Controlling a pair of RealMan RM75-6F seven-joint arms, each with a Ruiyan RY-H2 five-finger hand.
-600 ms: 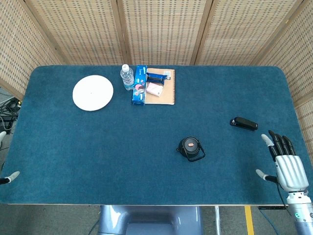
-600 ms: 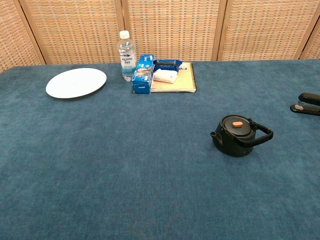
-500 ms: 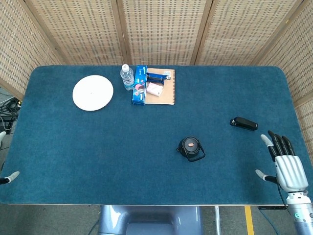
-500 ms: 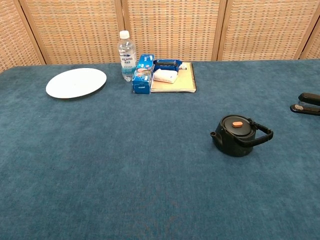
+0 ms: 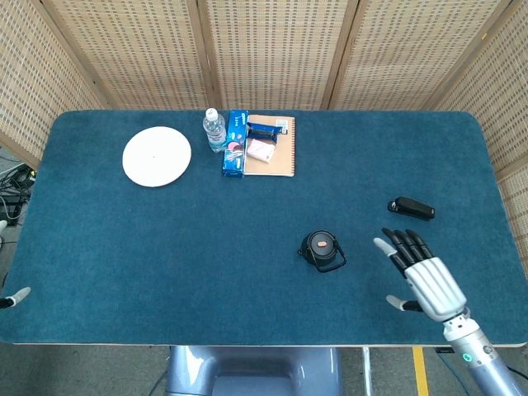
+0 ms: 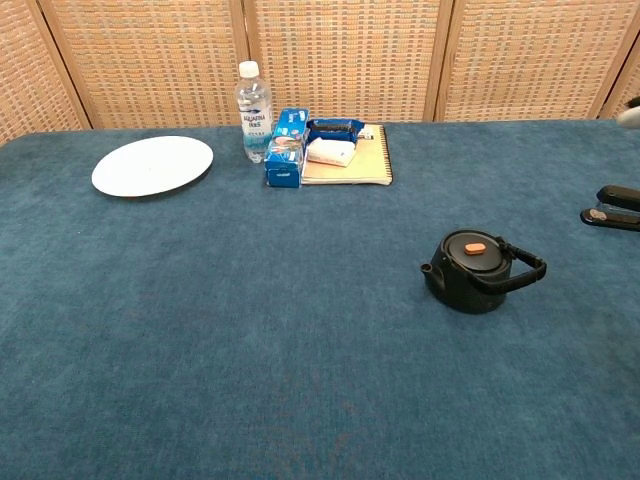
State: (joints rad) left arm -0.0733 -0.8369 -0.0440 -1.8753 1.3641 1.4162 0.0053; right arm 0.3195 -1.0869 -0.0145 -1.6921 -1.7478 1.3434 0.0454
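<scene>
My right hand [image 5: 425,279], fingers spread and empty, hovers near the tabletop's front edge beside the small black kettle [image 5: 322,250]; it looks heavy, rigid, best lifted by its handle [image 6: 520,272].

A small black cast-iron teapot [image 5: 322,250] stands near the front middle of the blue carpeted table [image 5: 124,247]. The robot's right hand [image 5: 422,276] hovers just right of it, fingers spread, holding nothing. A black stapler [image 5: 412,208] lies behind the hand. Far back left, a round white plate [image 5: 157,156] sits left of a clear plastic water bottle [image 5: 214,129], a blue box [image 5: 236,143] and a tan spiral notebook [image 5: 280,157].
</scene>
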